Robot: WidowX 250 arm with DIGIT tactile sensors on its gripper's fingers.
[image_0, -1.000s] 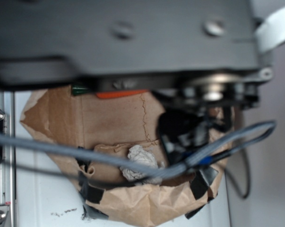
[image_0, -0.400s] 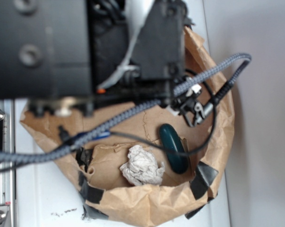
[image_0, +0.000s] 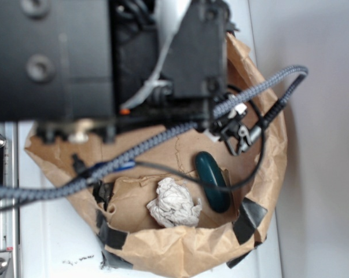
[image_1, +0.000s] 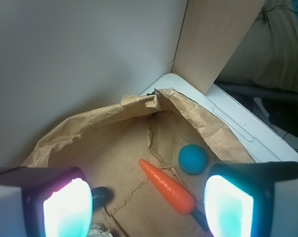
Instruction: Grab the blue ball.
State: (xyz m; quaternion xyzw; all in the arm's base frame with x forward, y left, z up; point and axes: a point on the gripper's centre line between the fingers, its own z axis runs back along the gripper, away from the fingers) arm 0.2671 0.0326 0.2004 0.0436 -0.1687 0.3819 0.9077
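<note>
inside a brown paper bag (image_1: 109, 128) cut low and laid open like a tray – crumpled walls rising on all sides, tallest toward the back corner in the wrist view. beyond the bag rim, a white surface (image_1: 237, 123), a plain grey wall on one side and a light wooden post (image_1: 218, 44) standing at the corner. open brown floor around the blue ball (image_1: 192, 159), which sits near the right-hand paper wall, slightly apart from it, and just beside the thick end of an orange carrot (image_1: 167, 186). carrot lying diagonal, thin tip up-left, thick end down-right; ball round, so no long axis – only a faint seam, direction hard to make out.

gripper (image_1: 148, 207) spread wide, 2 glowing pads at the bottom corners of the wrist view, empty gap between them; ball and carrot both seen in that gap, neither touched. right pad overlapping the carrot's lower end in the picture.

in the exterior view, much hidden: dark blurred arm (image_0: 93, 63) covering the upper half, a braided grey cable (image_0: 162, 145) crossing the bag, so ball hidden and carrot only an orange sliver. visible there: a crumpled white paper wad (image_0: 174, 204), a dark teal oval object (image_0: 213, 180) lying lengthwise beside it, black tape patches (image_0: 246, 220) on the bag's front rim. gripper itself not discernible from that side.
</note>
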